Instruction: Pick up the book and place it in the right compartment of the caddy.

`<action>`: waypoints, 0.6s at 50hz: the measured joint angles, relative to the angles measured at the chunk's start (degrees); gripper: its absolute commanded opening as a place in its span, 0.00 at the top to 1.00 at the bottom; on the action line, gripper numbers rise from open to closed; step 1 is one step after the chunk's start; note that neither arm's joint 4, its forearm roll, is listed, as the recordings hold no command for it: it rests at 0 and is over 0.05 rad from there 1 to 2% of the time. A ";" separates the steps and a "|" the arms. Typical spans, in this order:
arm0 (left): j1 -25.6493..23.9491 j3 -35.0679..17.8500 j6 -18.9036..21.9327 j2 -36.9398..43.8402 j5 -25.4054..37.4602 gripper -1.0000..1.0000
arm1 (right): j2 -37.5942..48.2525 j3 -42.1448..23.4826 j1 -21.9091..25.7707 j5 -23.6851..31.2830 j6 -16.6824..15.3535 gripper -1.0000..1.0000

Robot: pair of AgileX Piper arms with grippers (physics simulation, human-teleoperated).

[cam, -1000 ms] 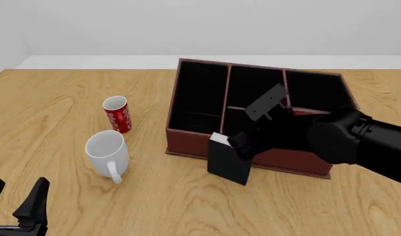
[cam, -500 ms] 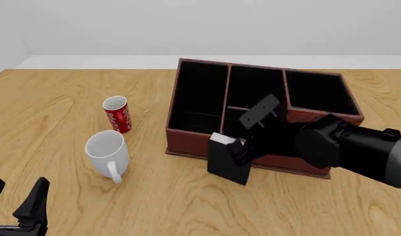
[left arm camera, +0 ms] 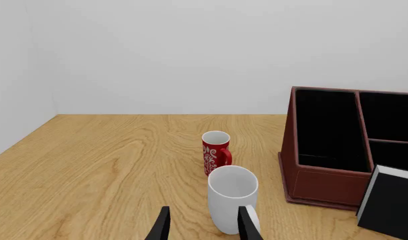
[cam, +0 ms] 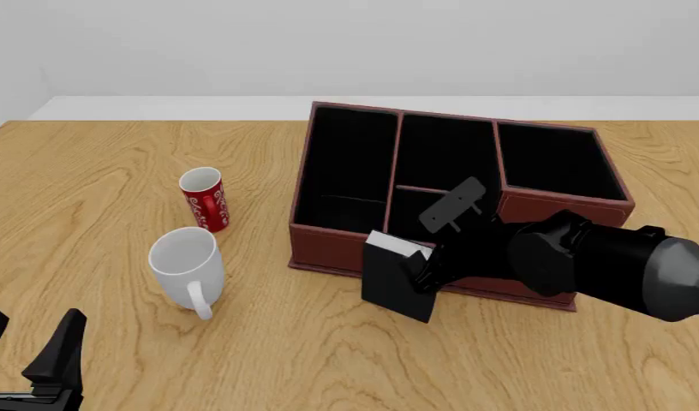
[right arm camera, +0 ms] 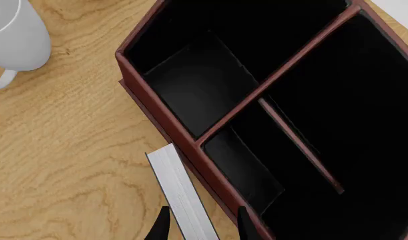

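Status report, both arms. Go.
Right gripper at the book, fingers astride its white page edge, grip unconfirmed. Left gripper open, idle. Book upright on the table against the caddy front wall.

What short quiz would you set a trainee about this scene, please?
1. True or false: the book lies inside the caddy.
2. Which thing stands nearest the left tool? A) the white mug B) the red cup C) the caddy
3. Fill in the gap: the fingers of the right tool stand on either side of the book's white ___ edges.

Key: 1. False: it stands on the table against the caddy's front wall. 2. A. 3. page.
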 measured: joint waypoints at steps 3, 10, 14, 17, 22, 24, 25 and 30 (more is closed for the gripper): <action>0.00 0.00 0.00 0.00 0.00 0.00 | 0.32 0.17 0.11 -0.34 0.17 0.00; 0.00 0.00 0.00 0.00 0.00 0.00 | 0.94 0.65 0.37 -1.14 0.81 0.00; 0.00 0.00 0.00 0.00 0.00 0.00 | 1.26 0.83 0.42 -1.48 1.03 0.00; 0.00 0.00 0.00 0.00 0.00 0.00 | 1.49 0.93 0.47 -1.70 1.22 0.00; 0.00 0.00 0.00 0.00 0.00 0.00 | 1.75 1.27 0.85 -2.08 1.66 1.00; 0.00 0.00 0.00 0.00 0.00 0.00 | 1.66 1.27 1.16 -2.25 1.31 1.00; 0.00 0.00 0.00 0.00 0.00 0.00 | 1.52 1.27 1.41 -2.32 1.18 1.00; 0.00 0.00 0.00 0.00 0.00 0.00 | 0.65 1.18 2.47 -2.26 1.06 1.00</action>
